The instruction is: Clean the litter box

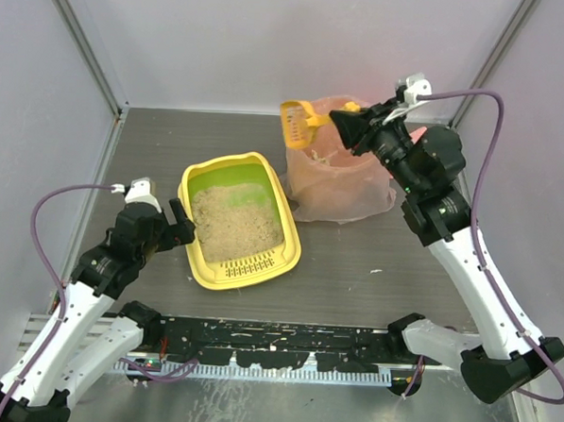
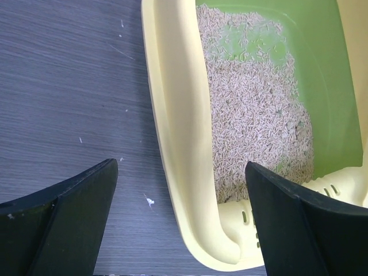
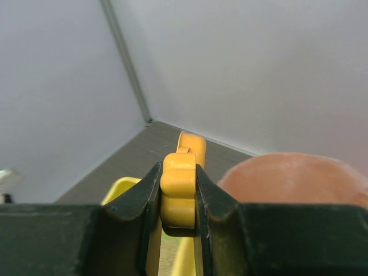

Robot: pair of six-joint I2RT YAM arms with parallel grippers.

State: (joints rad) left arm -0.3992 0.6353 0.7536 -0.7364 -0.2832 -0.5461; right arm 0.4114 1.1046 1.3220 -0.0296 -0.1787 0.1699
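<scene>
— Grey-walled booth, dark bench (image 1: 374,263). How far along is this, anyone?
— Partway, I reckon. The litter box (image 1: 239,223) sits mid-bench, and the left jaws are spread wide either side of its left rim. The right jaws are clamped on the orange scoop (image 1: 296,124), up at the pink-bagged bin (image 1: 345,191) — looks like dumping. Plenty of litter (image 2: 253,115) left to sift.

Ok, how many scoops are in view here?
1. The orange scoop is clamped by its handle in the right gripper, raised at the left edge of the pink-bagged bin. None visible elsewhere.
</scene>
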